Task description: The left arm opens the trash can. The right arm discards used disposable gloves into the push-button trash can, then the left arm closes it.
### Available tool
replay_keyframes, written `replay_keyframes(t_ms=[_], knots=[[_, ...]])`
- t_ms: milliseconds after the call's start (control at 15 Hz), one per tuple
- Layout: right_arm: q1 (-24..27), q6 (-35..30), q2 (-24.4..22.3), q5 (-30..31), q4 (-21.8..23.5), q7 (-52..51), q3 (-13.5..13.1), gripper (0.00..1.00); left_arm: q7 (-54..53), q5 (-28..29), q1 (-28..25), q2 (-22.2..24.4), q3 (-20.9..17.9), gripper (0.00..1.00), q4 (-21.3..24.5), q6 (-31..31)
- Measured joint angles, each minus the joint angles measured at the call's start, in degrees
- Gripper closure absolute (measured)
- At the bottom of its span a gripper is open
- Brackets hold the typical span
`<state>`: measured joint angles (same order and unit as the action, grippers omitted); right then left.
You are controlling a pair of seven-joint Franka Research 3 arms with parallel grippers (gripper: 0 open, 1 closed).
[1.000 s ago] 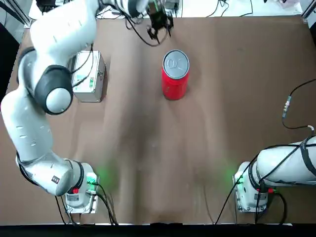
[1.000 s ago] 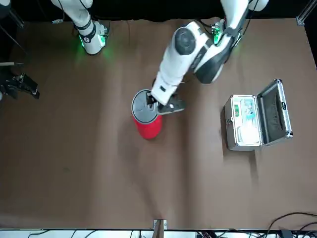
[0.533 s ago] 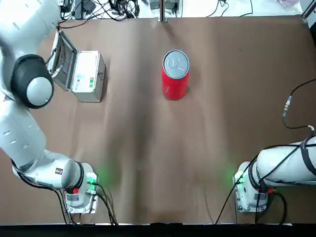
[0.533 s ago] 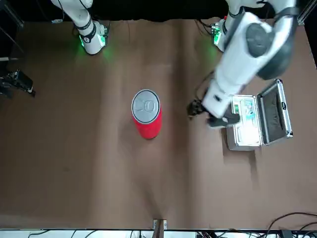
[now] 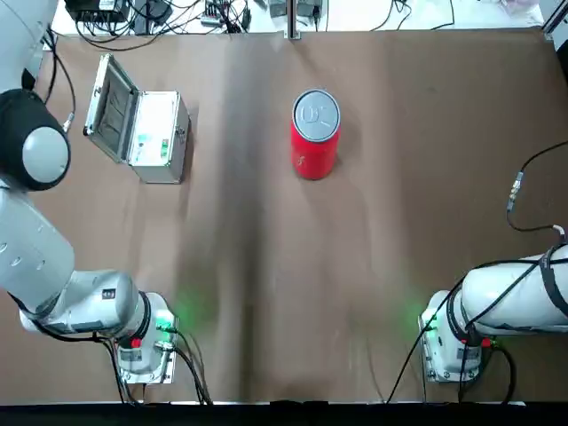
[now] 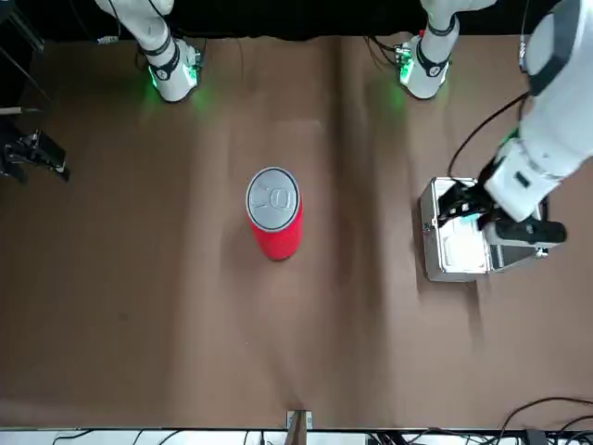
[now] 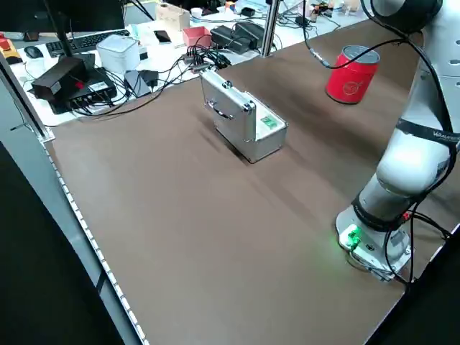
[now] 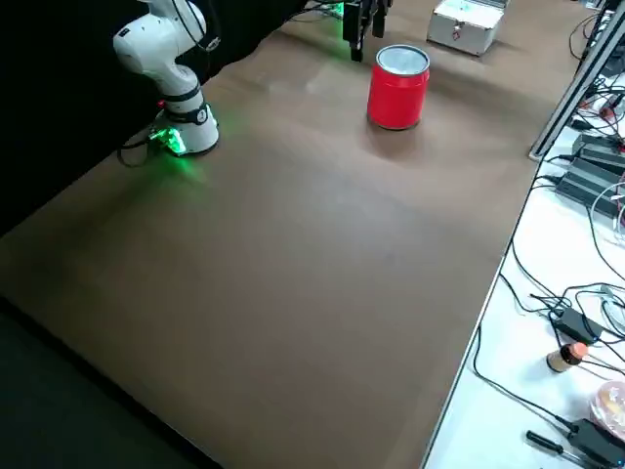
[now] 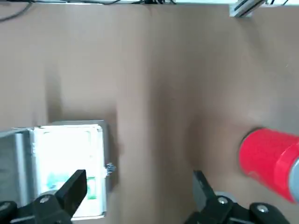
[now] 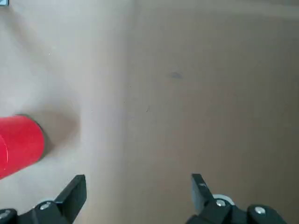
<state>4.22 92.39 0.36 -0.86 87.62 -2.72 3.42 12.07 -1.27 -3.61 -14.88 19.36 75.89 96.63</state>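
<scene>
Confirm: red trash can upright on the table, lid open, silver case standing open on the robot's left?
Not quite: the lid is closed, as the top view shows. The red trash can is upright, and the silver case stands open on the robot's left.

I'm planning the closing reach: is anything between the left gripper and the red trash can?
Nothing visible stands between them. The left gripper, fingers open, hovers over the silver case; between that case and the red trash can only bare tabletop shows.
</scene>
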Motion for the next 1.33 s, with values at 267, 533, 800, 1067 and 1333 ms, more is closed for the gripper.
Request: replay_keyframes(t_ms=[267, 533, 800, 1067, 1333], knots=[[0.0, 0.2, 0.0, 0.0, -0.1, 0.0, 0.0, 0.01, -8.4, 0.1, -4.3, 1.0, 0.0, 0.00, 0.0, -3.0], [0.0, 0.2, 0.0, 0.0, -0.1, 0.0, 0.0, 0.01, -8.7, 0.1, -3.8, 2.1, -2.7, 0.00, 0.0, -3.3], [0.1, 0.2, 0.0, 0.0, -0.2, 0.0, -0.3, 0.01, -4.2, 0.3, 6.1, 3.9, -13.2, 0.00, 3.0, -1.0], [0.5, 0.1, -0.1, 0.0, -0.3, 0.0, -0.6, 0.01, -1.9, 1.5, 8.3, 6.3, -14.5, 0.00, 7.5, 0.5], [0.6, 0.1, -0.1, 0.0, -0.4, 0.0, -0.6, 0.01, -1.0, 1.5, 8.3, 6.3, -14.5, 0.00, 8.4, 0.5]])
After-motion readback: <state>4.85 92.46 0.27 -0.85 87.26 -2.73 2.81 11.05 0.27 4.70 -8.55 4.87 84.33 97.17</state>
